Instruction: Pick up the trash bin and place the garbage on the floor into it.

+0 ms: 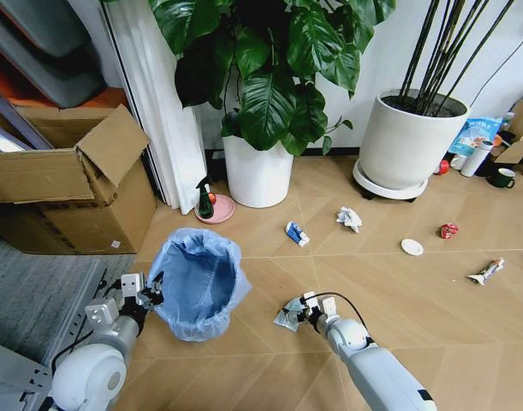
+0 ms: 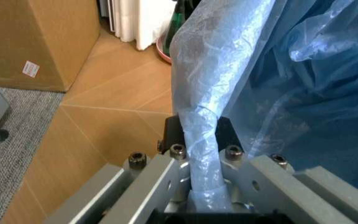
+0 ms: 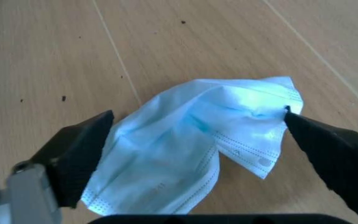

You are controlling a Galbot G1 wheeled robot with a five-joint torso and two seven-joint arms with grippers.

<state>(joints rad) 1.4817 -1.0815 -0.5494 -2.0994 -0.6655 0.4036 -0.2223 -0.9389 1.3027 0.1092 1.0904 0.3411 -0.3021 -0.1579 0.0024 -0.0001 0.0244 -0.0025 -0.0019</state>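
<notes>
The trash bin [image 1: 197, 282], lined with a crinkly light-blue bag, is at the lower left, with my left gripper [image 1: 150, 295] shut on its near rim. In the left wrist view the bagged rim [image 2: 197, 107] is pinched in my left gripper [image 2: 197, 140]. My right gripper [image 1: 295, 312] is open low over the floor [image 1: 415, 325], straddling a pale blue face mask [image 1: 287, 320]. The mask [image 3: 185, 158] lies crumpled between the black fingertips [image 3: 79, 149]. Farther off lie more garbage: a blue-white wrapper [image 1: 297, 233], crumpled white paper [image 1: 350, 219], a white disc [image 1: 412, 247], a red piece [image 1: 448, 230] and a scrap [image 1: 486, 272].
A cardboard box [image 1: 64, 180] stands at the left, beside a grey rug [image 1: 38, 291]. Two large white plant pots [image 1: 258, 171] [image 1: 407, 141] line the back wall. A green spray bottle on a pink saucer [image 1: 211, 205] sits by the curtain. Bottles and mugs [image 1: 479, 158] stand far right.
</notes>
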